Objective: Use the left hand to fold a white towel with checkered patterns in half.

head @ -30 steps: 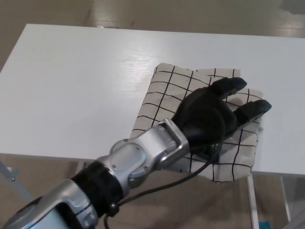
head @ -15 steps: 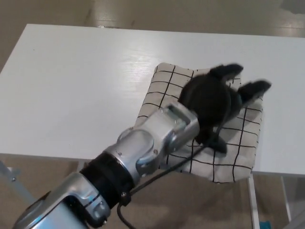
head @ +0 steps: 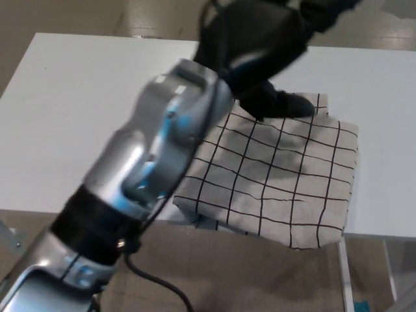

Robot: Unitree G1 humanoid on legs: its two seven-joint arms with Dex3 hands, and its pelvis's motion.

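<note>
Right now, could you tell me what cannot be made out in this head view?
- Left hand: motion-blurred, fingertips cut off by the top edge; open or shut unclear.
- Towel: its upper-left part is hidden behind the left forearm.
- Right hand: not in view.
- Table: right end cut off by the picture's edge.

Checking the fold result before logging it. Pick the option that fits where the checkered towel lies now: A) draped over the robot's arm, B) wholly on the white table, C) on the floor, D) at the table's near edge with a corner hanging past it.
D: the checkered towel lies on the white table at its near edge, and its lower corner hangs past that edge, while the left hand is raised above it.
</note>
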